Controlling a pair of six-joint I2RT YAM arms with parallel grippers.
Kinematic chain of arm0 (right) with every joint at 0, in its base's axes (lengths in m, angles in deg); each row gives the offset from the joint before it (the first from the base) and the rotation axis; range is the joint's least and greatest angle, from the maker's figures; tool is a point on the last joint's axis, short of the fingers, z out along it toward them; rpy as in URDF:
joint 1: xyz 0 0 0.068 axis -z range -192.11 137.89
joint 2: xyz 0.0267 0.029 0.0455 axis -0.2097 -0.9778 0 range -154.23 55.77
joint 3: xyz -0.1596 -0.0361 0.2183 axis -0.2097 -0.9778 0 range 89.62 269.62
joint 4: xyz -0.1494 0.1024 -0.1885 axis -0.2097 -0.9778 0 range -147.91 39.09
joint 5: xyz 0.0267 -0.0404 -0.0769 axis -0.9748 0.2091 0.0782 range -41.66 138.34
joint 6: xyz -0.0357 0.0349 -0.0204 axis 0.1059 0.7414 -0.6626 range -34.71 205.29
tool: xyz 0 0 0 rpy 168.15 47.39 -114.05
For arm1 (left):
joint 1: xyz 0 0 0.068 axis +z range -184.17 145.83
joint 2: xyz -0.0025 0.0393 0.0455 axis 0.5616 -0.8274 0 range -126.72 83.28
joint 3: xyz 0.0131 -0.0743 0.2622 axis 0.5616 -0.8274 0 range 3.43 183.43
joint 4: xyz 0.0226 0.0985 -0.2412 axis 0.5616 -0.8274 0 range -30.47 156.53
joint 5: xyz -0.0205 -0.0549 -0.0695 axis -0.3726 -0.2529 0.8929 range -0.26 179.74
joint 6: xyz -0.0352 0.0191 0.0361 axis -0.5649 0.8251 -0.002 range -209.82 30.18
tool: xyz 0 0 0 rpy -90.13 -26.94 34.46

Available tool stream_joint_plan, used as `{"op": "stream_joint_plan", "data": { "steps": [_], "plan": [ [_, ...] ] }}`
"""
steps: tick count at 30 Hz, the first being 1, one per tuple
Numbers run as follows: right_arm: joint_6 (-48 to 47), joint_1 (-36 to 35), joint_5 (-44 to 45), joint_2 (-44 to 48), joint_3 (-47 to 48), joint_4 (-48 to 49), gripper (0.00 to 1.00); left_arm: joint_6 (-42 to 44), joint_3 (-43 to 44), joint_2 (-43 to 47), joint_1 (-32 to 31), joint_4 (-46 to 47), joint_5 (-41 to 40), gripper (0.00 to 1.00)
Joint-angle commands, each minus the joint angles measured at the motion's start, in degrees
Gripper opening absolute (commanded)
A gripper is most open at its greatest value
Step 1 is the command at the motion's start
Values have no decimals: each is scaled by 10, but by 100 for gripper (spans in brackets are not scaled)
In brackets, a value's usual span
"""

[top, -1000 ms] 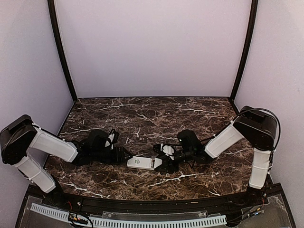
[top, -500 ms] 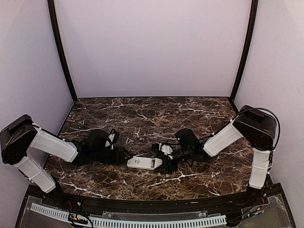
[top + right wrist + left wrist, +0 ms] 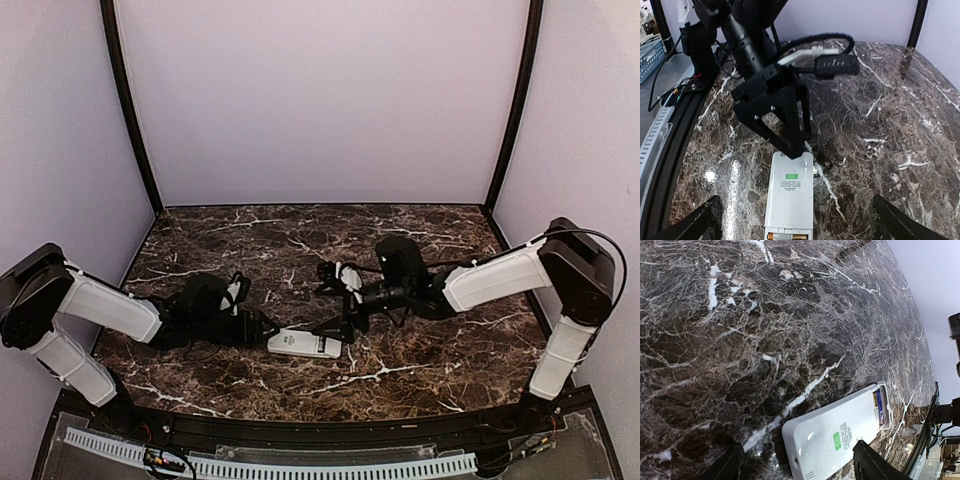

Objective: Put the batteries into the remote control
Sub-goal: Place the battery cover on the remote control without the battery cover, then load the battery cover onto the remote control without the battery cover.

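The white remote control (image 3: 305,343) lies face down on the marble table, its green label up; it also shows in the left wrist view (image 3: 835,435) and the right wrist view (image 3: 790,200). Its battery bay at the right end is uncovered, with batteries (image 3: 878,407) (image 3: 789,236) lying inside. My left gripper (image 3: 265,328) (image 3: 797,467) is open and low at the remote's left end, which lies between its fingers; one fingertip (image 3: 794,149) rests at that end. My right gripper (image 3: 338,300) (image 3: 797,225) is wide open and empty, raised above and behind the remote's battery end.
The dark marble table (image 3: 400,240) is bounded by lilac walls at the back and sides. A black rail (image 3: 320,425) runs along the near edge. A blue basket (image 3: 650,57) sits off the table beyond that edge.
My right gripper has lifted off the remote's battery end and drawn back toward the far right. The remote and the left gripper have stayed put.
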Motion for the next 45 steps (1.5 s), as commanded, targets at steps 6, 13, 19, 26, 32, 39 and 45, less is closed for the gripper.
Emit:
{"op": "stream_joint_plan", "data": {
  "steps": [6,13,19,26,32,39,45],
  "plan": [
    [202,46,140,131,-32,136,99,13,-26,40,0,-79,-35,72],
    [311,110,68,180,-45,144,99,14,-34,80,0,-82,-47,70],
    [119,119,359,232,62,-115,99,46,-33,134,-1,-96,-69,71],
    [97,144,555,289,65,-60,98,80,-35,191,-2,-92,-104,83],
    [371,149,299,272,172,-390,87,71,-22,184,-4,-124,-106,84],
    [625,35,311,264,16,-380,63,53,-33,169,-7,-118,-90,81],
    [704,-22,237,165,-29,-291,44,40,-39,140,-10,-110,-78,78]
  ]
}}
